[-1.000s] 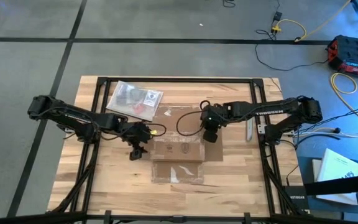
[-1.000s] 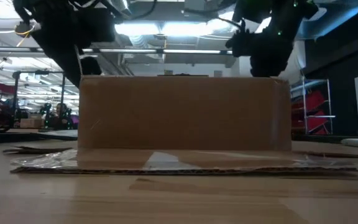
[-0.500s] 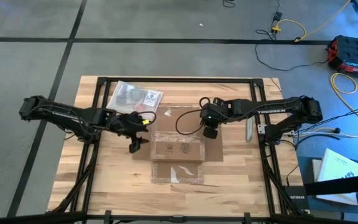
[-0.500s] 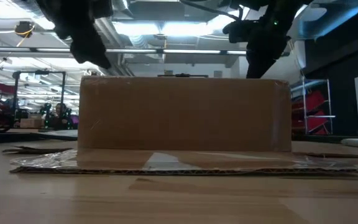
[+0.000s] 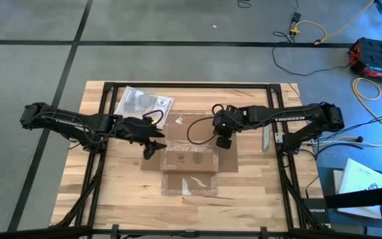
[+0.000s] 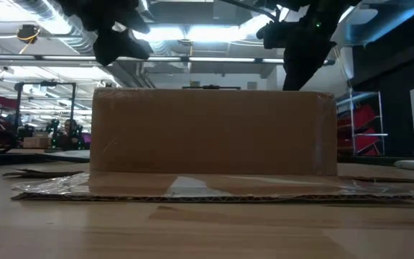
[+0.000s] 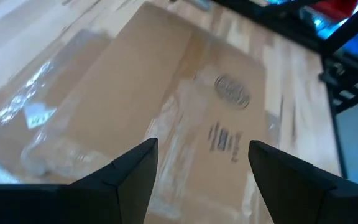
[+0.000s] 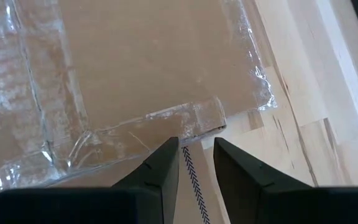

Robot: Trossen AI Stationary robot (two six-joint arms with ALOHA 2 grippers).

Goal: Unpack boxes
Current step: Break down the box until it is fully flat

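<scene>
1. Your left gripper (image 5: 150, 150) hovers off the box's (image 5: 190, 158) left end, its jaws spread wide and empty.
2. Your right gripper (image 5: 223, 141) hangs above the box's far right corner, jaws nearly shut, holding nothing.
3. The box lies mid-surface (image 5: 111, 192), long axis running left to right, flaps splayed, between both arms.
4. The plastic bag (image 5: 142, 104) lies beyond the box's far left corner.
5. Both sit about equally near; I'd judge the left better placed.

An industrial workshop or robotics lab: grey concrete floor (image 5: 178, 60) with dark seams, yellow cables (image 5: 310, 30), exposed ceiling ducts (image 6: 49, 11) and strip lights (image 6: 192, 32), metal racks (image 6: 45, 108) behind the wooden table (image 5: 111, 192).
</scene>
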